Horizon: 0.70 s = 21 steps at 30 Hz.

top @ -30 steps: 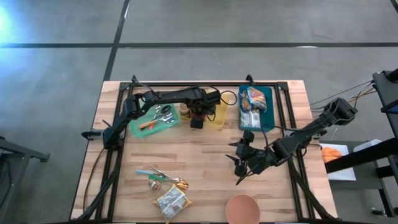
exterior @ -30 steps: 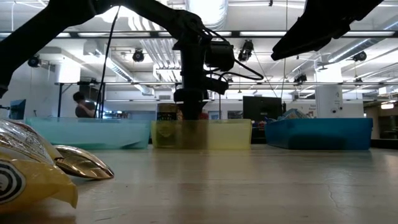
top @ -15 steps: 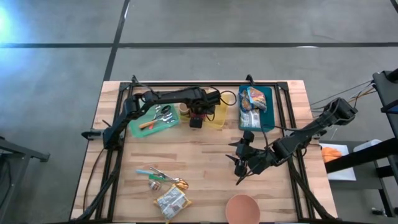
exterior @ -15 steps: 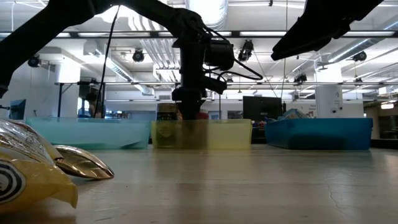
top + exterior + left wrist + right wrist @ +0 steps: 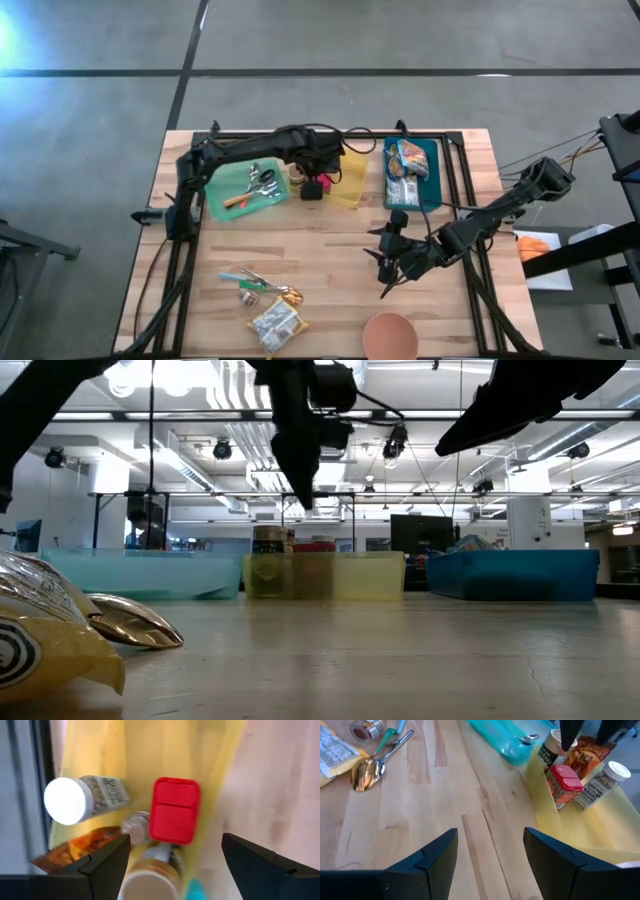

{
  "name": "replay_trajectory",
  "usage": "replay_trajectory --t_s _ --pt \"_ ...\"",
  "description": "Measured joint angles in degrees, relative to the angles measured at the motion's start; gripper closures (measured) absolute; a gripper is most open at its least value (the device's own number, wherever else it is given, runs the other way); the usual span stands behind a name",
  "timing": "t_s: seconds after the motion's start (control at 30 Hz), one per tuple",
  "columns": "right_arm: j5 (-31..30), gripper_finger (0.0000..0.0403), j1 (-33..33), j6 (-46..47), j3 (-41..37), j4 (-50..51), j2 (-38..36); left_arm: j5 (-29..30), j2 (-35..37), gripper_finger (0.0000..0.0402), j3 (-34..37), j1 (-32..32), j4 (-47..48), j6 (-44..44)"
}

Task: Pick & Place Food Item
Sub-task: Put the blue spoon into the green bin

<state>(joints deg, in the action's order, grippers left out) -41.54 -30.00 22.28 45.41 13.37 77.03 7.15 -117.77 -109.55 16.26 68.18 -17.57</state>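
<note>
A red-lidded container (image 5: 175, 810) stands in the yellow bin (image 5: 345, 185) at the table's far side, beside a white-capped spice jar (image 5: 75, 800), an orange bag (image 5: 75, 847) and a further jar (image 5: 150, 880). My left gripper (image 5: 175, 840) hangs open above the bin, pointing down, its fingers well clear of the red lid; the low view shows it (image 5: 300, 470) high over the bin (image 5: 325, 575). My right gripper (image 5: 395, 255) waits open above the bare table, right of centre, with nothing between its fingers (image 5: 490, 835).
A green tray (image 5: 245, 190) with cutlery lies left of the yellow bin and a teal bin (image 5: 410, 170) with snack bags right of it. Near the front left lie a spoon (image 5: 285, 293), blue- and green-handled utensils, a small clear jar and a yellow bag (image 5: 275, 322). A pink bowl (image 5: 390, 335) stands at the front edge.
My left gripper has risen straight up out of the yellow bin, staying open and holding nothing. The red-lidded container has stayed where it stood in the bin.
</note>
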Motion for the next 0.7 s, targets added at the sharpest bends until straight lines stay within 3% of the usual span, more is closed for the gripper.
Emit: replay_trajectory --t_s 0.23,0.4,0.7 --pt "0.00 0.0179 0.00 0.06 0.00 -0.32 0.00 -5.43 6.04 0.0083 0.08 -3.14 6.79 7.73" --pt "0.00 0.0179 0.02 0.22 0.00 -0.50 0.00 -7.41 10.01 0.0083 1.40 -8.66 13.18 12.35" --pt "0.00 0.0179 0.00 2.66 0.00 -0.75 0.00 -6.20 19.08 0.0089 14.40 -21.91 13.28 23.43"
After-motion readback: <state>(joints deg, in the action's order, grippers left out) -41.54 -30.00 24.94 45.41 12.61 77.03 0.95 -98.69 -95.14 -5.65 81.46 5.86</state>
